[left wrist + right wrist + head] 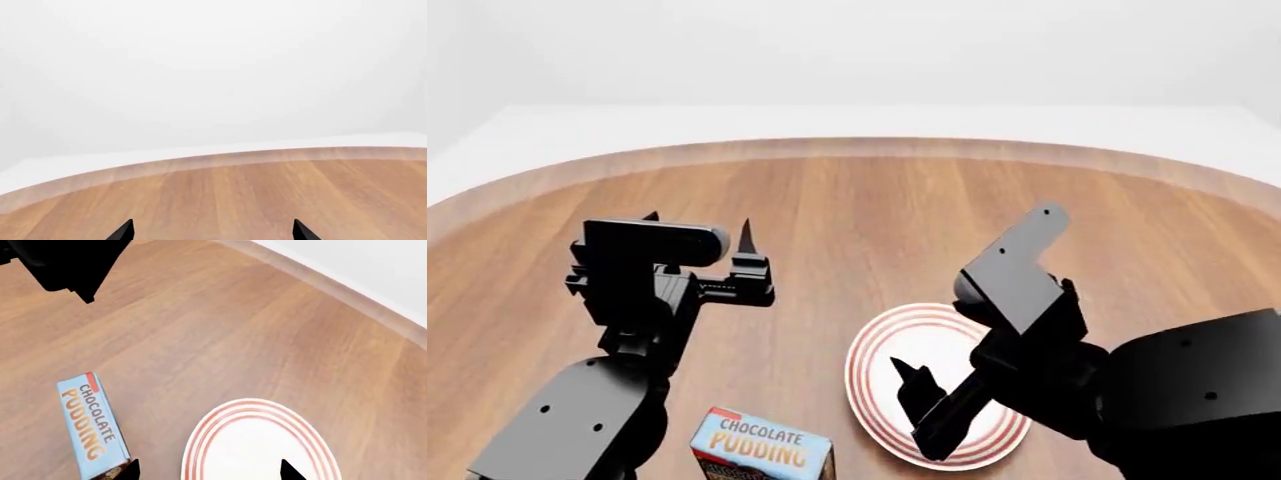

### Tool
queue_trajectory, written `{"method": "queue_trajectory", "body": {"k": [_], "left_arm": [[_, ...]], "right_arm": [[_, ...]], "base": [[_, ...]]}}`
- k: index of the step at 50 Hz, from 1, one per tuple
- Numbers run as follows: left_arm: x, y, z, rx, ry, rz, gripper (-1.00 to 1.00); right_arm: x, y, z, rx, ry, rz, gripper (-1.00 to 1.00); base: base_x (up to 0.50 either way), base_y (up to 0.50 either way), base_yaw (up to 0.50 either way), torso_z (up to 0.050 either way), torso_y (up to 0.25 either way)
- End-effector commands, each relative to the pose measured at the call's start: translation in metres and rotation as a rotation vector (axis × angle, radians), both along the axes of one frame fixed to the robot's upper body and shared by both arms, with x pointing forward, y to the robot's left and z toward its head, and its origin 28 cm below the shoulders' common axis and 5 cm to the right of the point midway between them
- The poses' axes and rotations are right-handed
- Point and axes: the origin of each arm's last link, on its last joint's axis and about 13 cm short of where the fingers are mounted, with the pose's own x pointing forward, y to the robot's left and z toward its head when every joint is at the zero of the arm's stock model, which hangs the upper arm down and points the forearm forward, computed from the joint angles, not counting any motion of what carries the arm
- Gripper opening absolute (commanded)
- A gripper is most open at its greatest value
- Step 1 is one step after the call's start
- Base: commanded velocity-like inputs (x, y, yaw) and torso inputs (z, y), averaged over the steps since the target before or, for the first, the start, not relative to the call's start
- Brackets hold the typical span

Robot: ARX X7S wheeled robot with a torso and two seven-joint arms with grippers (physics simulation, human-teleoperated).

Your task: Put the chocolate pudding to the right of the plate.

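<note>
The chocolate pudding (761, 447) is a small carton with a light blue lettered top, lying on the wooden table at the near edge of the head view, left of the plate. The plate (937, 335) is white with red rings and lies right of it. My right gripper (914, 405) is open and empty, hovering over the plate's near left part. In the right wrist view the right gripper (210, 471) spans from beside the pudding (90, 422) to over the plate (260, 445). My left gripper (698, 222) is open and empty above bare table, far left of the plate; the left wrist view shows it (213, 232) over bare wood.
The round wooden table (854, 190) has its curved far edge (200, 162) ahead, with white floor beyond. My left arm (67, 260) shows dark at a corner of the right wrist view.
</note>
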Motion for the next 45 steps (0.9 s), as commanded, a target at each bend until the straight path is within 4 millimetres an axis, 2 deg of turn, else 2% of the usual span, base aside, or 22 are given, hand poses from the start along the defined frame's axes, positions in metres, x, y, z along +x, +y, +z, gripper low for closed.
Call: {"method": "queue_trajectory", "body": {"k": [1,19,29,45], "left_arm": [[0.001,0.001,-0.001,0.003,0.005,0.002,1.0],[0.002,0.0,-0.004,0.004,0.011,0.002,1.0],[0.002,0.0,-0.005,0.005,0.012,0.002,1.0],[0.003,0.001,-0.005,0.005,0.014,0.005,1.0]], "right_arm": [[0.002,0.002,0.011,-0.004,0.028,0.072,1.0],[0.011,0.015,0.005,-0.001,0.068,0.159,1.0],[0.024,0.031,-0.01,0.02,0.118,0.236,1.0],[0.035,0.049,-0.022,0.045,0.176,0.316,1.0]], "base": [[0.0,0.0,0.0,0.0,0.0],[0.0,0.0,0.0,0.0,0.0],[0.0,0.0,0.0,0.0,0.0],[0.0,0.0,0.0,0.0,0.0]]}}
